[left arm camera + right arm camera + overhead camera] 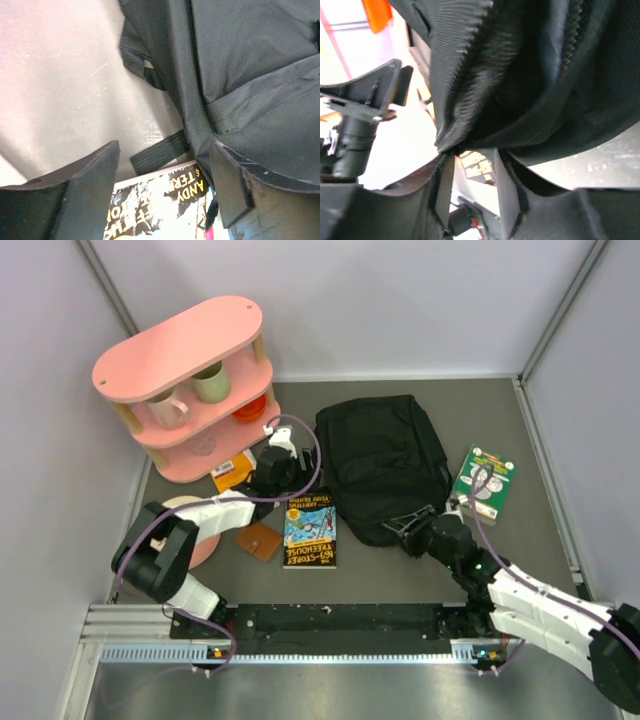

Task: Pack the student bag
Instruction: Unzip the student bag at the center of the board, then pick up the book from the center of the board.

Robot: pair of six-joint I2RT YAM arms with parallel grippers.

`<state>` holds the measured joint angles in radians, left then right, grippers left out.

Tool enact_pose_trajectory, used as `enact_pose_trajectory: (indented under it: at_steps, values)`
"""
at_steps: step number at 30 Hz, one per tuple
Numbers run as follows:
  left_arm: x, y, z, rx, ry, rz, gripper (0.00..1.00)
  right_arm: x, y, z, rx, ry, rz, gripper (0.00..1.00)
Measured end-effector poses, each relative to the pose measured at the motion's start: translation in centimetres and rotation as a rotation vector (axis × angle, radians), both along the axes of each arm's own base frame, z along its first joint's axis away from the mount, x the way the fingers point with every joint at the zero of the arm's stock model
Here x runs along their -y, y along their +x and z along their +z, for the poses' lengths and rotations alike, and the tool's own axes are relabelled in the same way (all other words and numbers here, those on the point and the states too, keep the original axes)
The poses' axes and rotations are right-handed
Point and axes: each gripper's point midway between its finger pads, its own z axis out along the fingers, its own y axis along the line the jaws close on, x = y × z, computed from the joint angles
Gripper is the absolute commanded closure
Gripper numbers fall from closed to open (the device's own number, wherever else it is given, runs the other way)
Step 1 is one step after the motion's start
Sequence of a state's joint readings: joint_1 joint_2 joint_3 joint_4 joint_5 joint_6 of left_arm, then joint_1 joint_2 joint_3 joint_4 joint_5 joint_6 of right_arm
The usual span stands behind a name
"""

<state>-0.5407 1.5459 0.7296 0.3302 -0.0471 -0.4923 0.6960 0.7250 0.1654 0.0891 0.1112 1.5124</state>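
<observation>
The student bag lies flat in the middle of the table, black and floppy. My left gripper is at its left edge, beside the bag. In the left wrist view the left gripper stands open with nothing held. A bag strap and the top of the Treehouse book lie below it. My right gripper is at the bag's near edge. In the right wrist view the right gripper is slightly open. The bag's zipped rim hangs over its fingertips, not pinched, and the book shows through the gap.
The Treehouse book lies left of the bag's near corner. A green book lies at the right. A pink two-tier shelf with mugs stands back left. An orange packet, a brown square and a pink plate lie near the left arm.
</observation>
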Motion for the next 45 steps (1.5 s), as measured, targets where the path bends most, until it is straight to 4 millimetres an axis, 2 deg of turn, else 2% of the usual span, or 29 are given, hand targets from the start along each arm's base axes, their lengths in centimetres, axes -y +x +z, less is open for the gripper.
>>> enact_pose_trajectory:
  at_steps: [1,2,4,6,8,10,13,16,20,23,28,35,40,45]
  values:
    - [-0.5,0.0,0.2,-0.004,0.009,0.013,0.18,-0.1,0.1,-0.4,-0.005,-0.011,0.004,0.37]
    - [-0.8,-0.1,0.6,-0.004,0.016,0.02,0.15,-0.1,0.2,-0.7,-0.011,-0.022,0.006,0.31]
    - [-1.2,-0.5,2.0,0.01,0.018,0.024,0.14,-0.2,0.4,-1.1,-0.006,-0.061,0.022,0.25]
    - [-1.4,-1.0,3.8,0.033,0.007,0.024,0.13,-0.5,1.0,-0.6,0.011,-0.106,0.048,0.23]
    - [-1.7,-1.7,5.8,0.061,-0.01,0.02,0.13,-1.1,1.9,1.1,0.059,-0.165,0.093,0.2]
    - [-2.1,-2.3,7.5,0.09,-0.027,0.017,0.13,-2.1,2.7,3.8,0.141,-0.208,0.166,0.19]
    - [-2.8,-3.5,8.4,0.105,-0.037,0.017,0.13,-3.7,2.7,7.2,0.267,-0.257,0.31,0.18]
    - [-4.1,-5.5,6.5,0.051,-0.012,0.03,0.13,-4.9,1.4,8.2,0.335,-0.297,0.471,0.18]
    - [-5.8,-7.7,2.8,-0.045,0.047,0.052,0.13,-5.1,-1.5,6.8,0.335,-0.331,0.644,0.17]
    - [-6.9,-9.2,1.1,-0.093,0.082,0.063,0.12,-5.1,-3.2,6.7,0.364,-0.321,0.716,0.18]
    - [-7.6,-9.8,1.0,-0.103,0.097,0.078,0.12,-5.9,-3.7,7.0,0.388,-0.297,0.756,0.17]
    - [-7.9,-10.3,0.3,-0.134,0.116,0.079,0.12,-7.3,-3.7,4.6,0.307,-0.316,0.812,0.17]
    - [-7.8,-10.6,0.0,-0.152,0.109,0.08,0.11,-9.5,-4.7,3.7,0.288,-0.303,0.881,0.18]
    - [-7.4,-11.2,-1.7,-0.21,0.104,0.061,0.12,-11.3,-4.6,1.3,0.199,-0.306,0.88,0.23]
